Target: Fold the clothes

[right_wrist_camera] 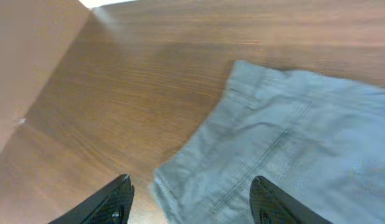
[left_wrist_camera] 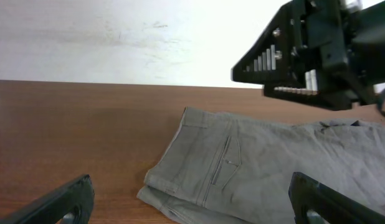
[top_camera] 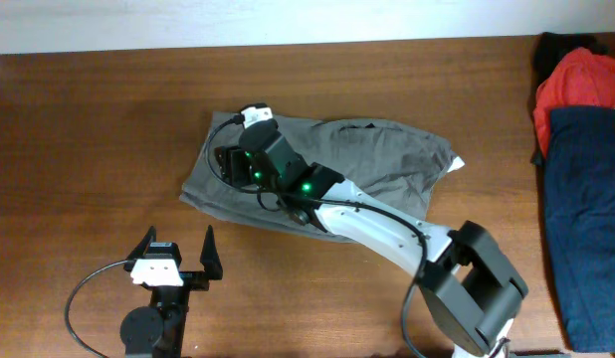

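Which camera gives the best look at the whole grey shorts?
Overhead: the shorts show edge to edge, though the right arm crosses them. Left wrist shows much of them, cut off at the right; right wrist only one end.

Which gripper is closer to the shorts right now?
Right. The right gripper is above the shorts, at one end; the left gripper is off the cloth, over bare table.

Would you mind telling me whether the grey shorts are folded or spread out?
Folded: the shorts show stacked layers at their near corner.
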